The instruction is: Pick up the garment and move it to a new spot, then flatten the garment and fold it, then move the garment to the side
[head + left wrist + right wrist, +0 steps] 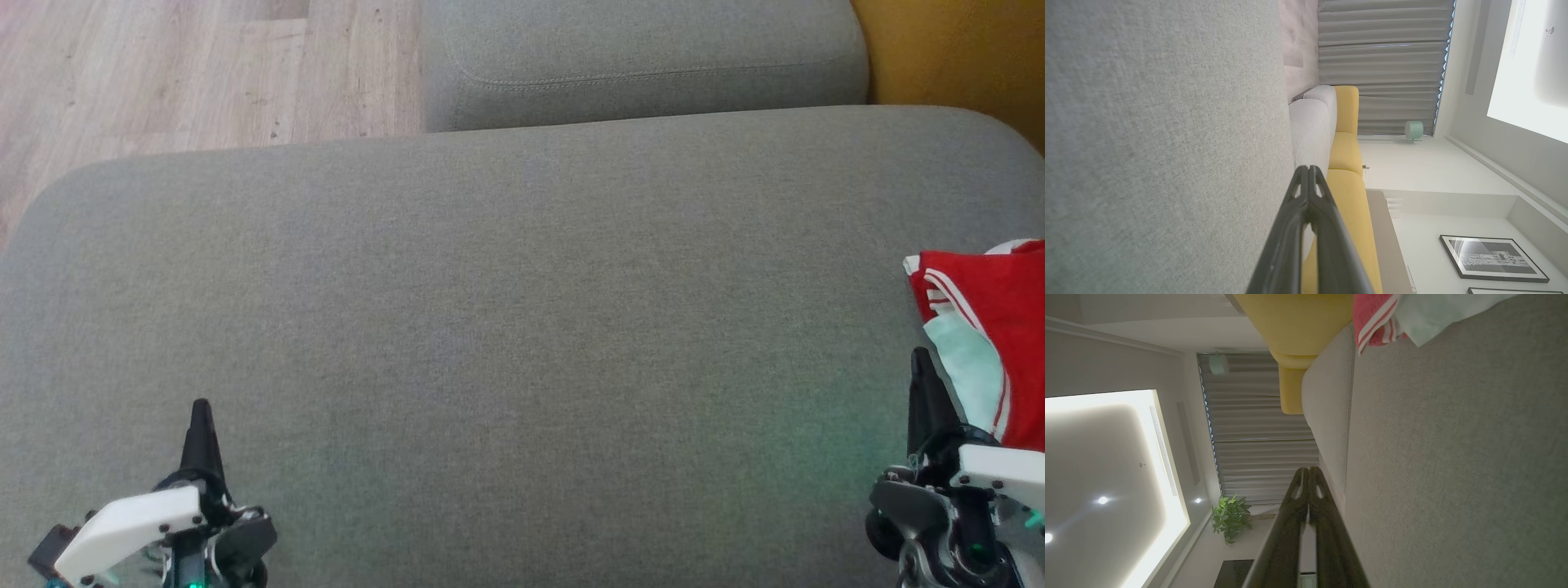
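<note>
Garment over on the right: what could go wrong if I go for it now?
The garment runs off the head view's right edge, so a grasp point may be misjudged.
The right gripper has its fingers shut; reaching in like that would likely push it away.
It lies bunched, so a pinch may catch several layers.

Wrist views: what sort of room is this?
Probably a home living room: a grey sofa, a yellow sofa, long grey curtains and a framed picture on the wall.
</note>
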Motion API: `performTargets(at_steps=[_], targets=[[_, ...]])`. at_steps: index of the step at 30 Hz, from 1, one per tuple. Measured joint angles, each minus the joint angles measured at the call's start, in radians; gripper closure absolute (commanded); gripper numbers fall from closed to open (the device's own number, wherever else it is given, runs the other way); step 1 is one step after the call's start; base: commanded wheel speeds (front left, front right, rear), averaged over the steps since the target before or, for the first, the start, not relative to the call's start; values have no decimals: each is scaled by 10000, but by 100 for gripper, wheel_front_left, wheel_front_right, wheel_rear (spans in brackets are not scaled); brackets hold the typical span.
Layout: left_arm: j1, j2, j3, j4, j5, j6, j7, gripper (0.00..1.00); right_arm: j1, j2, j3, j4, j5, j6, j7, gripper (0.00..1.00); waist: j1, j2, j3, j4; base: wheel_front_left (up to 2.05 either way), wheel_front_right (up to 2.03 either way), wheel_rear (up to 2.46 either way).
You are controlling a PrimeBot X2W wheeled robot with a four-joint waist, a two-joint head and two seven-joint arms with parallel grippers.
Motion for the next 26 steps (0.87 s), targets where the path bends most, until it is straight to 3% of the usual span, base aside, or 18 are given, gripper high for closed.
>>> performTargets(at_steps=[26], targets=[[0, -2, 2, 0, 0, -2, 0, 100, 0, 0, 0, -2, 0, 0, 0, 100, 0, 0, 0, 0, 0, 0, 0]])
